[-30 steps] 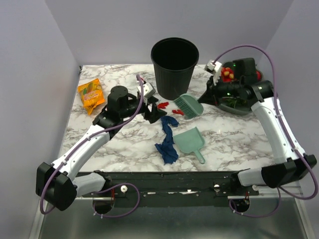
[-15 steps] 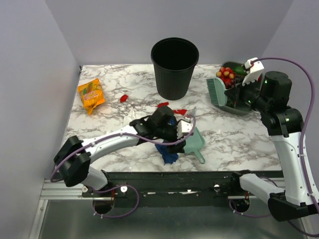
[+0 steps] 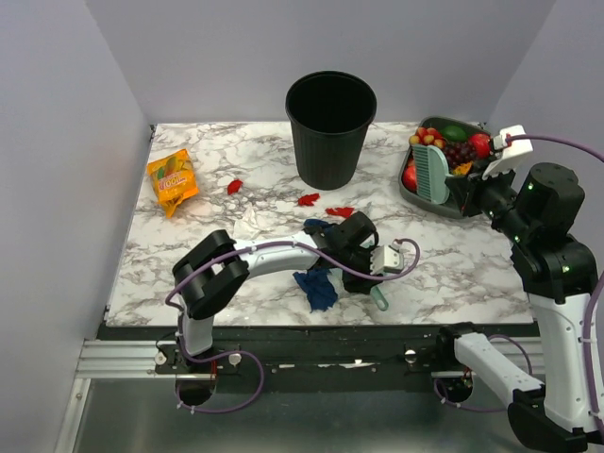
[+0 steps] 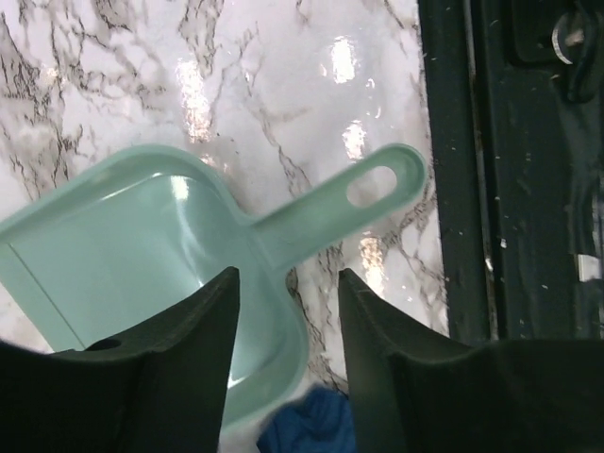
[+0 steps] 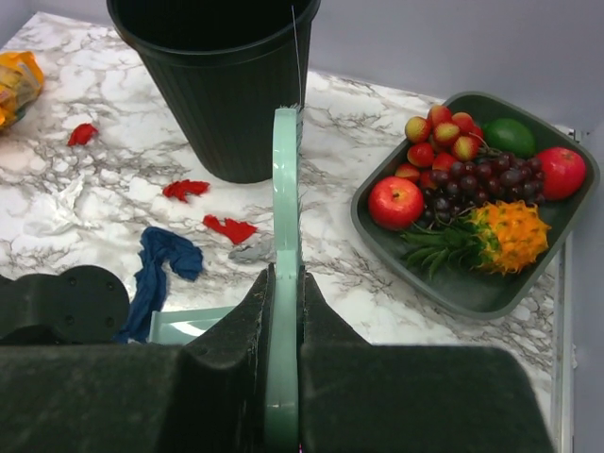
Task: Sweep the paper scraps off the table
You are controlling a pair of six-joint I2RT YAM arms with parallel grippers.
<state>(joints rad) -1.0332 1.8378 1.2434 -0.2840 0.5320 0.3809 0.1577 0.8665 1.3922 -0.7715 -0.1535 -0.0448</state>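
Three red paper scraps (image 3: 234, 186) (image 3: 308, 198) (image 3: 340, 211) lie on the marble table (image 3: 453, 264) in front of the bin; they also show in the right wrist view (image 5: 82, 133) (image 5: 186, 189) (image 5: 229, 227). My left gripper (image 3: 363, 274) (image 4: 286, 278) is open and hovers over the teal dustpan (image 4: 142, 245) where its handle (image 3: 379, 300) joins the pan, holding nothing. My right gripper (image 3: 462, 192) (image 5: 283, 269) is shut on a teal brush (image 3: 432, 175) (image 5: 286, 189), held raised beside the fruit tray.
A black bin (image 3: 330, 127) stands at the back centre. A grey fruit tray (image 3: 406, 184) sits back right. An orange snack packet (image 3: 172, 179) lies back left. A dark blue cloth (image 3: 316, 288) lies beside the dustpan, near the table's dark front edge (image 4: 453, 189).
My left arm swung right from the table's middle and now covers the dustpan. My right arm drew the brush back and to the right, up beside the fruit tray.
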